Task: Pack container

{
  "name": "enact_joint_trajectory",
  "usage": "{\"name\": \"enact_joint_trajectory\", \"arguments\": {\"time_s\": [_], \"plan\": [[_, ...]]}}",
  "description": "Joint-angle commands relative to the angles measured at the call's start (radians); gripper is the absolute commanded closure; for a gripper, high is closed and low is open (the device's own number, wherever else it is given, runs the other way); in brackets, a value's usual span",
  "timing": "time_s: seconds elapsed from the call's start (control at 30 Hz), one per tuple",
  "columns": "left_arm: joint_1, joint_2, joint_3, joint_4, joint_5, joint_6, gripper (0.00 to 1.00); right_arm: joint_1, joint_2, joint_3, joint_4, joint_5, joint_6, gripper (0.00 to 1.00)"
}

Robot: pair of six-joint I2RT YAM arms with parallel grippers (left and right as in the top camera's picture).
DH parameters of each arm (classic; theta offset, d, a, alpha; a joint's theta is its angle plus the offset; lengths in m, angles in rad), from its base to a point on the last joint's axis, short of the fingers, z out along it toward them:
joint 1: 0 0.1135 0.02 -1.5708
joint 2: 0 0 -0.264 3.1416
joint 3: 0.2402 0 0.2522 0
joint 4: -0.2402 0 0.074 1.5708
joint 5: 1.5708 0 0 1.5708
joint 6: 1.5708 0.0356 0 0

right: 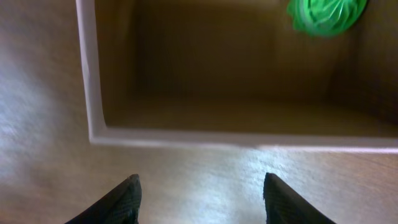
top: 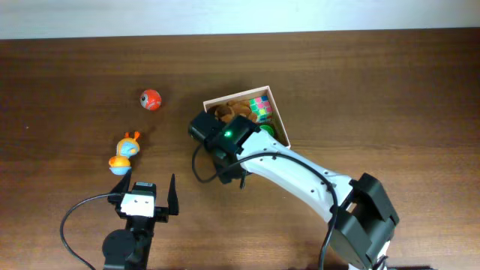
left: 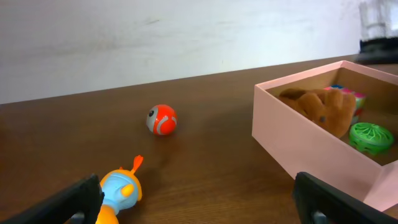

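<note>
The container [top: 280, 116] is a square pink-walled box with a tan inside, at the table's middle. It holds a brown plush [top: 229, 111], a coloured cube [top: 260, 105] and a green ball [top: 268, 130]. My right gripper [top: 206, 131] hangs at its front-left corner; in the right wrist view it is open and empty [right: 199, 193] just outside the container's wall [right: 186, 138], with the green ball [right: 326, 14] inside. My left gripper [top: 148, 187] is open and empty [left: 199, 199], near a blue-and-orange toy [left: 121, 193]. The container [left: 298, 134] shows at the right of the left wrist view.
A red ball [top: 151, 99] lies on the table left of the container, also in the left wrist view [left: 161, 119]. The blue-and-orange toy [top: 124, 154] lies on the table between the ball and my left gripper. A white wall runs along the table's far edge.
</note>
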Motion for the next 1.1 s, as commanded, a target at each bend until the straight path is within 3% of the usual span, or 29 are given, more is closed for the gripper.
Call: {"name": "enact_joint_trajectory", "arguments": {"time_s": [0.0,1.07], "plan": [[0.005,-0.01,-0.006,0.003,0.0,0.019,0.01,-0.01,0.005,-0.006,0.034,0.024,0.048,0.43],[0.005,-0.01,-0.006,0.003,0.0,0.019,0.01,-0.009,0.011,-0.042,0.189,0.024,0.083,0.43]]}}
